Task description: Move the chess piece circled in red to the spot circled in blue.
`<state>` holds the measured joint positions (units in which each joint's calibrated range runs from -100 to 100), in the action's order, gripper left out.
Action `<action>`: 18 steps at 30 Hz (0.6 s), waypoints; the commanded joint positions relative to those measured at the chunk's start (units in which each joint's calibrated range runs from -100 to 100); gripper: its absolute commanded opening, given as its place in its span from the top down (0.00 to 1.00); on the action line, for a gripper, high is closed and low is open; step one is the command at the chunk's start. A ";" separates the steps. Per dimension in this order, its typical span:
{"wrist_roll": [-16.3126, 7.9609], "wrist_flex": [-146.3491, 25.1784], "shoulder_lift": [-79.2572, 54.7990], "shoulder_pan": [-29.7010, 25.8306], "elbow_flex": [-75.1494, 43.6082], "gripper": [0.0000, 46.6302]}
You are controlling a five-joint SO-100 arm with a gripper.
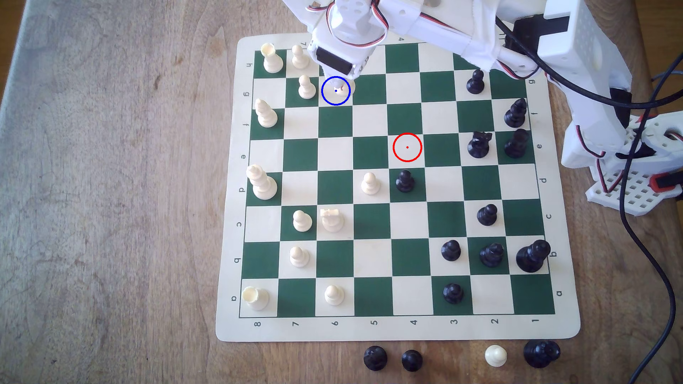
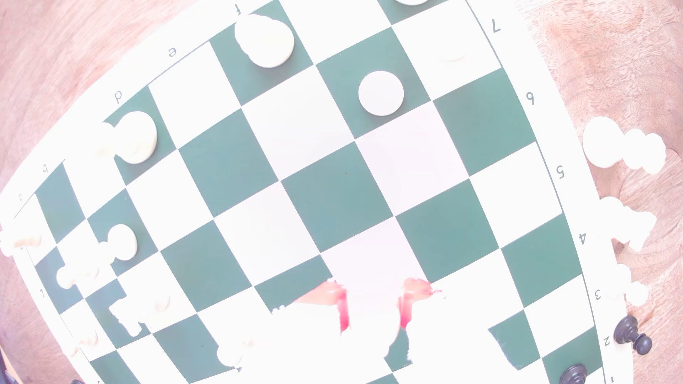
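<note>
Exterior view: arm reaches in from the exterior view's right, gripper (image 1: 342, 83) hanging over the blue ring (image 1: 335, 91) on a cream square of the board (image 1: 399, 328). Bishop (image 1: 347, 88) is at the ring, mostly hidden under the gripper body, just a cream sliver with a reddish fleck showing at the ring's inner right edge. Can't tell if it's touching the board.

Wrist view is badly overexposed: two pink-red fingertips (image 2: 342, 310) stand apart with a washed-out white shape (image 2: 373, 332) between them, probably the bishop. Can't tell whether the fingers are clamped on it or let go.

Relative to the blue ring, exterior view:
- white pawn (image 1: 306, 87) on the green square just to the left
- second white pawn (image 1: 299, 57) up-left, rook (image 1: 272, 59) further left of that
- red ring (image 1: 407, 147) well apart, down-right, its square bare
- black pawn (image 1: 404, 181) just below the red ring, so further down-right still
</note>
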<state>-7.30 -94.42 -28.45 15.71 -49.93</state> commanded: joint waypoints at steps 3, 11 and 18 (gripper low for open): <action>0.15 1.14 -3.22 0.99 -9.00 0.96; 0.05 -1.07 -12.98 2.01 -22.14 0.96; 0.05 -1.24 -17.65 2.87 -26.77 0.96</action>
<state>-7.30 -96.02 -48.14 17.70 -71.80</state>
